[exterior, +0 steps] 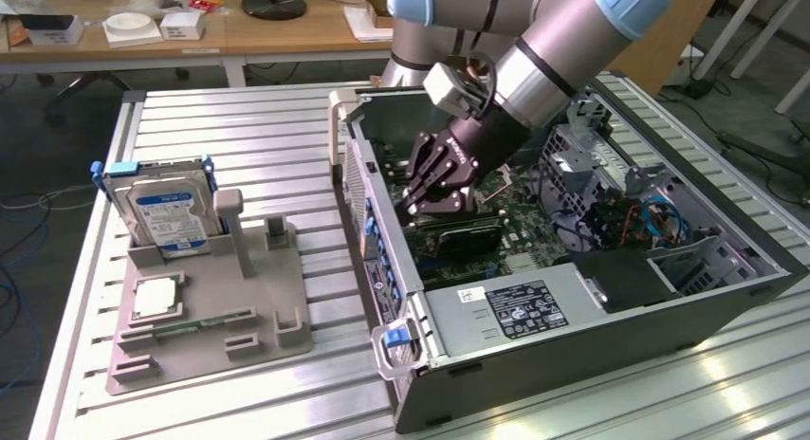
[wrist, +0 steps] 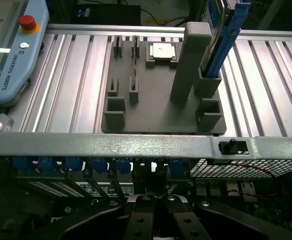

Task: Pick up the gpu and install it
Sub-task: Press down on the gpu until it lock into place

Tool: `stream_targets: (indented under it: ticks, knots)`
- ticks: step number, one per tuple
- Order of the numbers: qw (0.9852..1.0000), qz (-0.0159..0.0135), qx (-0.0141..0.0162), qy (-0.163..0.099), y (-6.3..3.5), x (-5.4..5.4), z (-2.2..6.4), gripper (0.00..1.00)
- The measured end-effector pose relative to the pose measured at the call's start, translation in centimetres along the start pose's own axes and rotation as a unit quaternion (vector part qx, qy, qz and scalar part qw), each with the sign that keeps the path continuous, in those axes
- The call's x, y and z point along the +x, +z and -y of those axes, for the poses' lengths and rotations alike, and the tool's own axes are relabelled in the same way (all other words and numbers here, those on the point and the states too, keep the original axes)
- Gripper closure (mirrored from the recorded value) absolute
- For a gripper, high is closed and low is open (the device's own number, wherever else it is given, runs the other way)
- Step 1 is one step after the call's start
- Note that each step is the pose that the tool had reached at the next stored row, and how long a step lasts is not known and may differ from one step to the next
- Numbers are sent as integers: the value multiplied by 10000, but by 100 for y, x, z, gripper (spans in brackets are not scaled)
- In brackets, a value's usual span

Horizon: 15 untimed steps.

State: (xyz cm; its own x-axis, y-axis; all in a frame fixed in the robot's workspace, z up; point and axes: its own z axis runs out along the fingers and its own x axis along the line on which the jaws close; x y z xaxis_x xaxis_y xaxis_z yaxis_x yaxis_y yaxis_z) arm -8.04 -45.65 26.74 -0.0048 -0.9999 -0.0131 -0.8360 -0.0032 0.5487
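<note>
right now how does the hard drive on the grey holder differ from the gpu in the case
The hard drive stands upright in a slot of the grey holder on the table, untouched; the gpu sits down inside the open computer case, under the shut gripper. The hard drive is silver with a blue-and-white label; the gpu looks dark. Both are flat rectangular computer parts.

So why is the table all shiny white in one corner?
Exterior view: light glares off the metal table by the computer case. Wrist view: the case's rail gleams, while the gripper below sits in dark shadow.
</note>
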Motion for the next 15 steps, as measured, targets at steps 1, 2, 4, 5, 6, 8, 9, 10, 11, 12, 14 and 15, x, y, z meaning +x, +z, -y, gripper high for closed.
stream_targets:
  ticks: [1,2,4,5,6,8,9,10,11,12,14,15]
  knots:
    - [10000,-4,-2,1,12,1,2,90]
    - [10000,-7,-4,2,28,2,5,90]
    - [10000,-5,-3,1,48,1,17,90]
    - [10000,-2,-1,-3,51,0,28,90]
    - [10000,21,17,-15,59,-5,53,90]
    - [10000,13,6,-7,42,-6,71,90]
    - [10000,2,2,-1,27,-5,74,90]
    - [10000,5,4,-3,28,-4,78,90]
    - [10000,6,14,-3,29,-5,78,90]
    - [10000,3,44,-2,26,-5,76,90]
    - [9998,3,210,-5,28,-6,76,90]
    - [9995,2,300,-6,28,-6,75,90]
